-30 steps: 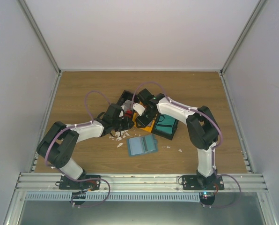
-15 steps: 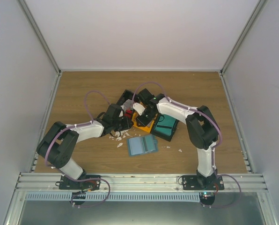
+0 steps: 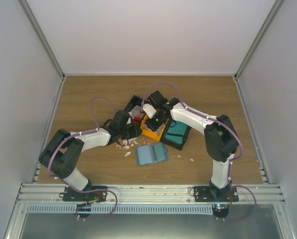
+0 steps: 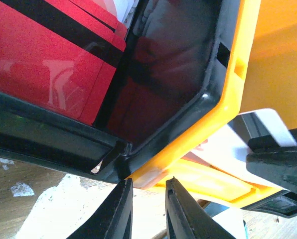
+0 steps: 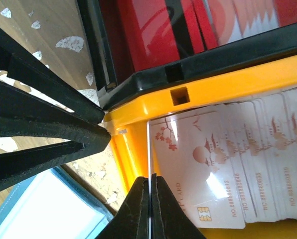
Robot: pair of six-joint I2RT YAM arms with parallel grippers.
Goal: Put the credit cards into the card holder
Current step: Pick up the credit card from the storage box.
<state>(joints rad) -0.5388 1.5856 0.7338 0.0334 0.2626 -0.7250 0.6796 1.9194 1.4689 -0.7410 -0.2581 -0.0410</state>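
Note:
Several pale credit cards (image 5: 248, 164) with red print lie fanned in an orange bin (image 5: 213, 84). My right gripper (image 5: 150, 178) is shut on the thin edge of one credit card (image 5: 149, 144), which stands on edge at the bin's left end. My left gripper (image 4: 146, 181) is empty beside the corner of the orange bin (image 4: 238, 74), its jaws narrowly apart. The blue card holder (image 3: 151, 155) lies open on the table just in front of both grippers, and its pale inside (image 5: 49, 214) shows below the bin.
A black bin (image 5: 213, 52) holding red cards adjoins the orange one on the left. A teal block in another black bin (image 3: 176, 133) sits to the right. White scraps (image 3: 126, 147) litter the wood near the left gripper (image 3: 136, 130).
My right gripper's jaws have closed on the card's edge, and its wrist has shifted slightly up and right over the orange bin. The left arm has not moved.

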